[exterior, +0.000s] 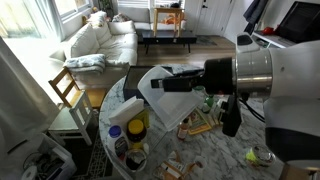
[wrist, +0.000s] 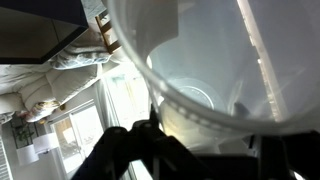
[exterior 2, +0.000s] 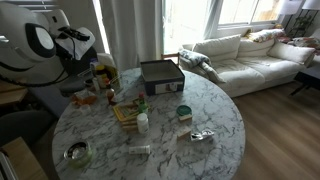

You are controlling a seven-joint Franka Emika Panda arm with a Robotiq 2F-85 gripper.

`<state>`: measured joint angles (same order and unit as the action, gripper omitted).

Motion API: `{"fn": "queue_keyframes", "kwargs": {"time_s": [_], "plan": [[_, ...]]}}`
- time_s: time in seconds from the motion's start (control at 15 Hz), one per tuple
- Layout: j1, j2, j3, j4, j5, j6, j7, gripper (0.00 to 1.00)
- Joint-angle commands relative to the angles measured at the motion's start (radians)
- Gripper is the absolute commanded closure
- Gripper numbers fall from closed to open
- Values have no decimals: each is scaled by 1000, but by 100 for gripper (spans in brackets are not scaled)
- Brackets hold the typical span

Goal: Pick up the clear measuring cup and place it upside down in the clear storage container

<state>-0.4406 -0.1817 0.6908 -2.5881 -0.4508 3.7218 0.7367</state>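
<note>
Living-room setup: round marble table [exterior 2: 205,112], sofa [exterior 2: 250,55] behind it.

Clear measuring cup [wrist: 200,60] is off the table and fills the wrist view, hard up against the gripper [wrist: 190,140]. Jaws look clamped on it, partly spread around its wall. I read that as a grip, though the contact points themselves are blurred.

Orientation: wide rim arcs nearest the camera, smaller round base sits deeper in. So the mouth faces back toward the wrist, and the long axis runs roughly along the line of sight. A window shows past it, so my guess is the axis lies nearer horizontal than vertical. Not inverted.

Progress: pick looks done. Left to do: carry it over, flip it mouth-down, release.

Dark storage container [exterior 2: 160,85] sits at the far side of the table, well apart from the arm. I can't tell what's inside it. Small clutter lies between arm and bin.
</note>
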Motion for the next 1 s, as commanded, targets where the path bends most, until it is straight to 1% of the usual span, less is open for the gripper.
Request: {"fn": "queue_keyframes", "kwargs": {"time_s": [0.0,0.13,0.27,0.4,0.67,0.93], "plan": [[-65,90,120,-43,148,123,-264,52],[-86,138,157,-57,205,180,-410,52],[-87,199,180,-63,269,239,-553,52],[-66,269,184,-63,338,304,-692,52],[33,477,163,-15,475,431,-952,52],[144,665,107,68,525,541,-1088,52]]}}
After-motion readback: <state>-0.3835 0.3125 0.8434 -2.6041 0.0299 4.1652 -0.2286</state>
